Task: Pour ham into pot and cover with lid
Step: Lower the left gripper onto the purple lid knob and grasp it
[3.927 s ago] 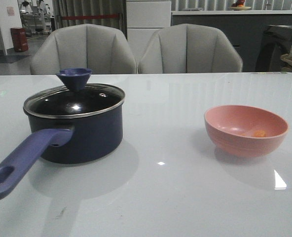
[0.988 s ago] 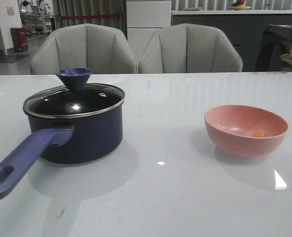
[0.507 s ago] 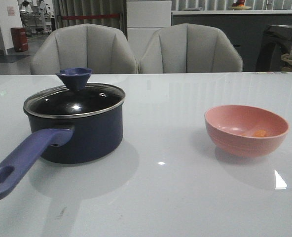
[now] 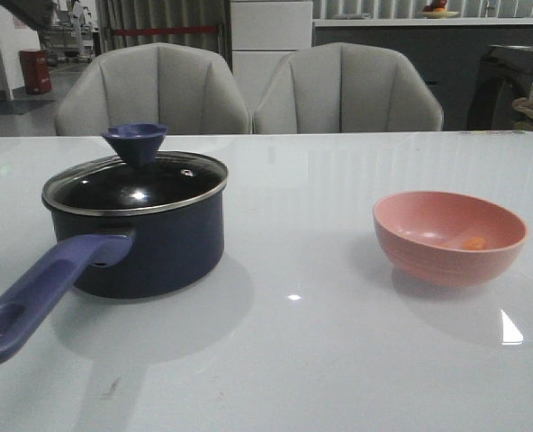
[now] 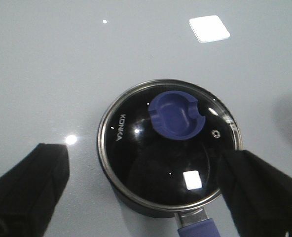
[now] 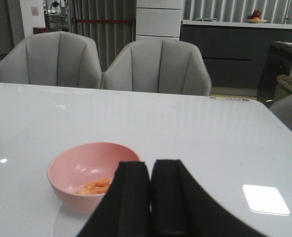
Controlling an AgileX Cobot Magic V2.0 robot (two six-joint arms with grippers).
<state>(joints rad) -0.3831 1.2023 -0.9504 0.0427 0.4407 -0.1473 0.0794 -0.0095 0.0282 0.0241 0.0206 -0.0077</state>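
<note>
sitting on the glossy white table (image 4: 320, 360), the pot (image 4: 149, 243) is a dark navy round saucepan with a long purple-blue handle (image 4: 41, 292) that has a hole near its end and reaches toward the camera side of the table. the lid (image 4: 136, 183) is seated on the pot, covering it fully: dark glass, a silvery metal rim, and a purple-blue funnel-shaped knob (image 4: 135, 141) set toward the far edge. from the left wrist view the lid (image 5: 168, 153) reads "konka" in white letters, has a small vent hole near the rim, and its knob (image 5: 177, 114) shows a notch cut in one side.

well apart from the pot, toward the robot's right, stands a pink bowl (image 4: 449, 237). the ham (image 4: 473, 242) lies inside it as small orange-tan morsels on the bowl's floor; the right wrist view shows several thin pieces (image 6: 96, 186) bunched together in the bowl (image 6: 89, 173).

the left gripper (image 5: 146, 197) hangs above the pot, its black fingers (image 5: 25, 187) spread wide on either side of the lid, holding nothing. the right gripper (image 6: 151, 197) is near the pink bowl, its two black fingers (image 6: 131, 197) pressed together with nothing between them.

two grey chairs (image 4: 248, 90) stand beyond the table's far edge.
</note>
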